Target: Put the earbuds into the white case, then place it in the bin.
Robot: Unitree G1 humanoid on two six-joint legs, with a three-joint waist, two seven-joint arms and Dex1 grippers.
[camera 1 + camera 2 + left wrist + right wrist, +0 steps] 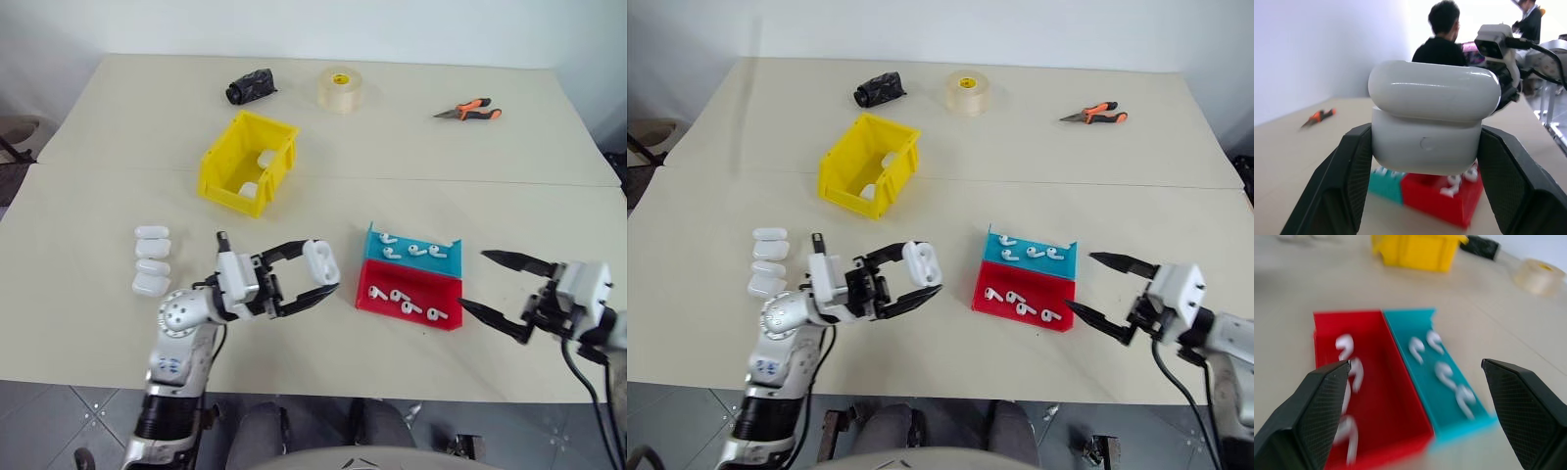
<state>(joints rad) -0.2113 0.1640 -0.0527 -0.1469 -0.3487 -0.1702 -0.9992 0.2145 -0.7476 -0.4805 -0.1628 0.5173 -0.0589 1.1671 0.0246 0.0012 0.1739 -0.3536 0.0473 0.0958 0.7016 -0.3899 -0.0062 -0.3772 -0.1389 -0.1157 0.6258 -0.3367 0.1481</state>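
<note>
Left jaws (309, 275) clamp the white case (320, 260); right jaws (490, 285) gape — bring them over the earbuds (396, 295) at nine o'clock.

Left hand (911, 279) clamped on white case (922, 262), lid open, held above the desk (1038, 166) left of the trays. Right hand (1097, 289) spread wide, empty, just right of red tray (991, 304) and blue tray (1063, 264); earbuds (1023, 307) in both. Two more white cases (767, 262) stacked in a column near left edge. Yellow bin (847, 171) behind, white items inside. Tape roll (967, 90), pliers (1095, 115), black bundle (879, 88) at far side
</note>
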